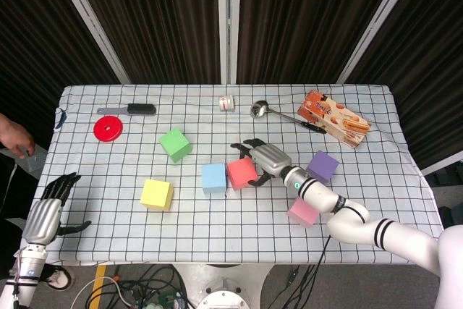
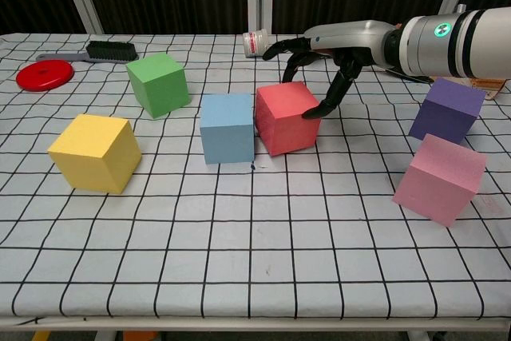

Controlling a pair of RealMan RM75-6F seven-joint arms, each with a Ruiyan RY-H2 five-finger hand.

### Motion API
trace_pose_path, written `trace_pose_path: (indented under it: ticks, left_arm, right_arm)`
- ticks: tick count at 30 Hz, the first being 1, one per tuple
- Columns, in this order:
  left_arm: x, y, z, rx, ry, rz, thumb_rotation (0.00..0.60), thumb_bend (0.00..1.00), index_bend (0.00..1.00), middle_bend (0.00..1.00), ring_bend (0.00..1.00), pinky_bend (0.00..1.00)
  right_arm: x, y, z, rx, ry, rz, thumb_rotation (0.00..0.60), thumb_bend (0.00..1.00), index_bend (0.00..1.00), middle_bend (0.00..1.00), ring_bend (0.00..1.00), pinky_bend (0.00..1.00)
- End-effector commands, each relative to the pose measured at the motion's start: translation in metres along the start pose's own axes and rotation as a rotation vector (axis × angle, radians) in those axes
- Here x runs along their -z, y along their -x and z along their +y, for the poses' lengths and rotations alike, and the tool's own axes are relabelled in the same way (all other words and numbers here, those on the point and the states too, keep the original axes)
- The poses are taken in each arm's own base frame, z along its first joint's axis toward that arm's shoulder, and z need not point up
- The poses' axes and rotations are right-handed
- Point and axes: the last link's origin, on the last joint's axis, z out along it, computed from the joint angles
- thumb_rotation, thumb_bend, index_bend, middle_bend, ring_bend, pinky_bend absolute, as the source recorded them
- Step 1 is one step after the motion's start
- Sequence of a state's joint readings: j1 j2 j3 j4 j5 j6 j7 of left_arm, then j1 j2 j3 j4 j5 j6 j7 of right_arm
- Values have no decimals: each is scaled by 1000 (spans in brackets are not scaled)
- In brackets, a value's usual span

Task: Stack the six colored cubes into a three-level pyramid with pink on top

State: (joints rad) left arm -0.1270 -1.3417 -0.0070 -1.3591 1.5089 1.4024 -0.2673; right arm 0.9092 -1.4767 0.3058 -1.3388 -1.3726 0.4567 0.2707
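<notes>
My right hand (image 1: 264, 158) (image 2: 339, 47) grips the red cube (image 1: 241, 173) (image 2: 286, 120) in the middle of the table, thumb on its right face and fingers over its far edge. The cube sits slightly tilted against the blue cube (image 1: 214, 178) (image 2: 227, 128). The green cube (image 1: 176, 144) (image 2: 158, 84) lies further back left and the yellow cube (image 1: 156, 194) (image 2: 94, 152) nearer left. The purple cube (image 1: 323, 166) (image 2: 447, 109) and the pink cube (image 1: 303, 211) (image 2: 440, 179) lie to the right. My left hand (image 1: 43, 215) hangs open over the table's left front corner.
Along the far edge lie a red disc (image 1: 108, 128), a black brush (image 1: 137, 109), a small white jar (image 1: 227, 103), a metal spoon (image 1: 268, 111) and an orange snack box (image 1: 334, 118). A person's hand (image 1: 14, 139) shows at the left edge.
</notes>
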Motion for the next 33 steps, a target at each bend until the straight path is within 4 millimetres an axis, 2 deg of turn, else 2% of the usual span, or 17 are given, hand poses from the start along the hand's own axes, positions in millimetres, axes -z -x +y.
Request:
trace_pose_path:
  ticks: [1,13,33]
  left_arm:
    - [0,1,0,3,1,1,600,7,86,37,0,77]
    - [2,1,-3,13,3,1,600,7,86,36,0,76]
    - [1,1,-6,21,0,-7,600,7,86,36,0,77]
  right_arm:
    - [2,-1,-1,-15,-1,8,600,199,0,378,0,0]
    - [5,14,-7,-41,45,31,600,197,0,416,0,0]
    - [-2,17,-31,-55,127,58,600,198,0,425,11,0]
